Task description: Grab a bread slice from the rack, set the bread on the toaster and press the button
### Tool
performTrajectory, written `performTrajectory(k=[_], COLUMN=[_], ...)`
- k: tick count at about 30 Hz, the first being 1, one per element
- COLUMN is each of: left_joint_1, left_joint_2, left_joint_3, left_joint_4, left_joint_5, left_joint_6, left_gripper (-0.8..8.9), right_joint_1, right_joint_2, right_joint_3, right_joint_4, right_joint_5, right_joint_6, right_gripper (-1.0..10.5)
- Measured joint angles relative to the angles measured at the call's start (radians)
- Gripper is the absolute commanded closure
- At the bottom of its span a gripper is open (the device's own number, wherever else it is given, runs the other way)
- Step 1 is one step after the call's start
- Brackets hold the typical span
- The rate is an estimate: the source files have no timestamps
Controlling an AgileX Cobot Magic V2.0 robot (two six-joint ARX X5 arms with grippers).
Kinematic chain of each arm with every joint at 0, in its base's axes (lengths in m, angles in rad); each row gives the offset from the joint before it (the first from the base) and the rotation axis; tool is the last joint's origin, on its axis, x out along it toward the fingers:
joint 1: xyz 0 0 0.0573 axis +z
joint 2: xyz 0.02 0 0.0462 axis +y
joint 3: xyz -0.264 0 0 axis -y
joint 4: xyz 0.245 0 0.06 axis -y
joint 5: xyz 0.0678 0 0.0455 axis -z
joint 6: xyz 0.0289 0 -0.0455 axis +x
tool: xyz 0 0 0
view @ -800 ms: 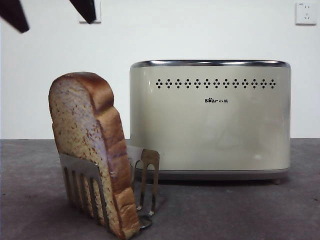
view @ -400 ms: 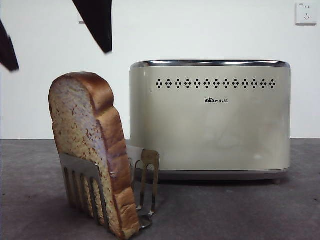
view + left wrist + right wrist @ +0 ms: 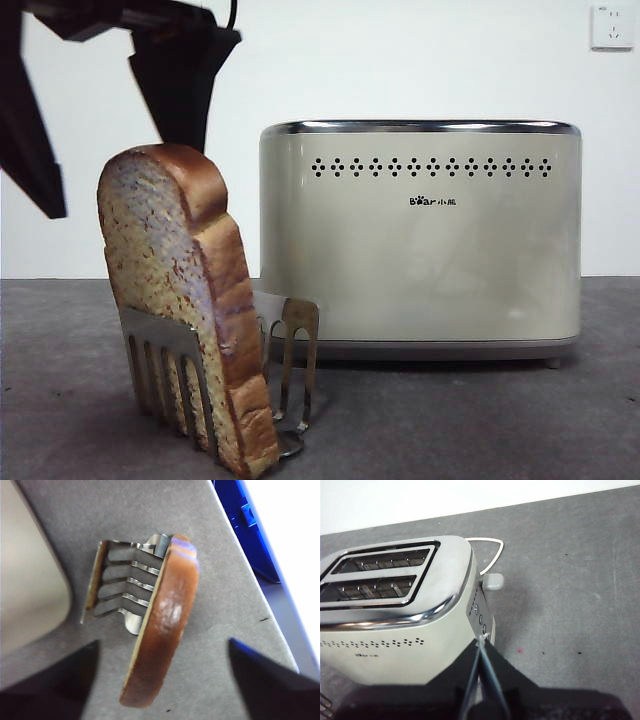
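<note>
The slice of bread (image 3: 180, 290) stands leaning in the steel rack (image 3: 150, 365) at the front left. In the left wrist view I see its brown crust (image 3: 162, 630) edge-on beside the rack's dividers (image 3: 120, 585). My left gripper (image 3: 120, 178) is open just above the slice, one jaw on each side of its top, not touching it; it shows the same in its wrist view (image 3: 162, 645). The cream toaster (image 3: 420, 240) stands behind and to the right. My right gripper (image 3: 482, 645) is shut and empty, above the toaster's (image 3: 395, 610) button end.
The toaster's two top slots (image 3: 375, 575) are empty. Its lever (image 3: 492, 581) and a row of small buttons (image 3: 479, 615) sit on the end face. A white cable (image 3: 487, 542) loops behind it. The grey table's edge (image 3: 250, 585) runs close beside the bread.
My left gripper has come down from the top left corner to just above the bread, its jaws now straddling the slice's top. Bread, rack and toaster have not moved.
</note>
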Motion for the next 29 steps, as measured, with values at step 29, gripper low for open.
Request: performTrajectory(k=[29], left_joint_1=[0.014], left_joint_2=[-0.002], left_joint_3=[0.000], left_joint_4=[0.042], left_joint_5=[-0.072], left_joint_6=[0.026], left_gripper=[7.61], right_joint_1=[0.000], right_joint_2=[0.000], right_joint_3=[0.000], right_joint_4=[-0.050], right_joint_5=[0.000], right_joint_6=[-0.037], right_gripper=[9.5])
